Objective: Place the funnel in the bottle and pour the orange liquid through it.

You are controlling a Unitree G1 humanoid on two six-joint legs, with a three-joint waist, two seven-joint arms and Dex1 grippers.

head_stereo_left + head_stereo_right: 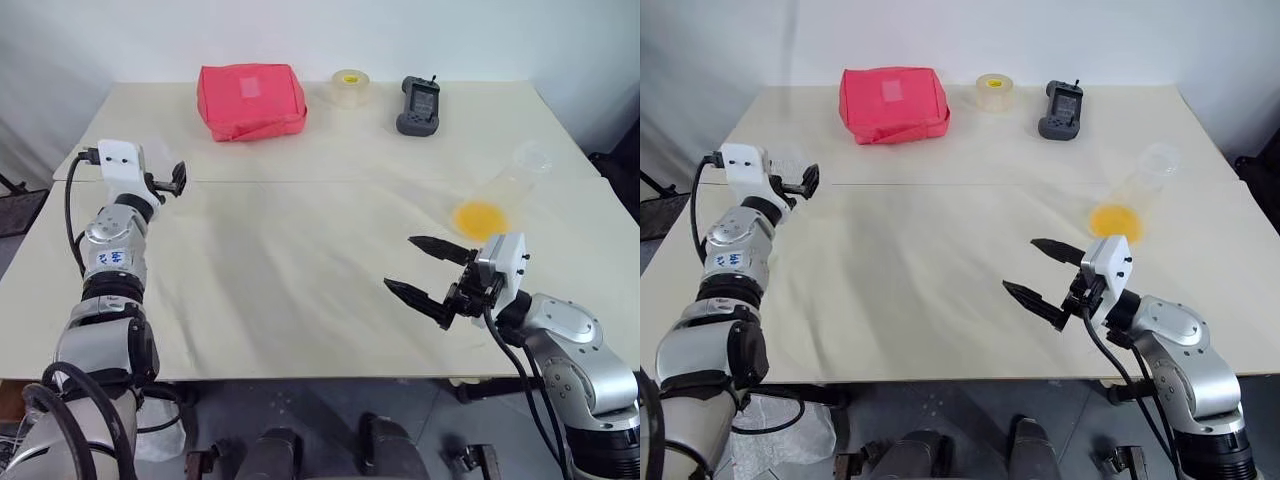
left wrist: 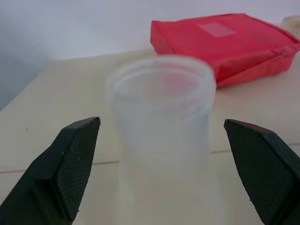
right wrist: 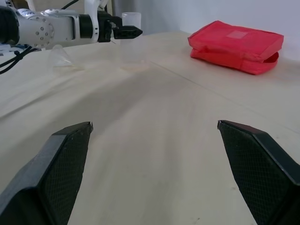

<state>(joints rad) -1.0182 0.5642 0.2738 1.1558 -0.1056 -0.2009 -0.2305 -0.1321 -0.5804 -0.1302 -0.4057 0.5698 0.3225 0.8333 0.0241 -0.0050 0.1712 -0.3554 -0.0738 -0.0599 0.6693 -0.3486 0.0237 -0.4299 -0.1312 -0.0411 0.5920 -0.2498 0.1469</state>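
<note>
One red pouch (image 1: 252,100), one tape roll (image 1: 350,88) and one handset (image 1: 419,105) line the far edge of the table (image 1: 300,270). Left gripper (image 2: 164,173) gapes around the bottle (image 2: 161,140), not touching. Funnel (image 3: 60,57) just beside. Right gripper (image 1: 425,270) spread, empty. One flask (image 1: 500,195) holds the orange liquid (image 1: 478,217), nearby.

desk (image 1: 300,250): matt, smooth, cream | bottle (image 2: 161,140): clear, frosted-looking plastic | pouch (image 1: 251,100) at desk's far edge: red cloth, soft | tape roll (image 1: 350,88) beside pouch: glossy, translucent | left gripper (image 2: 164,173) pads: black, fine-textured
</note>
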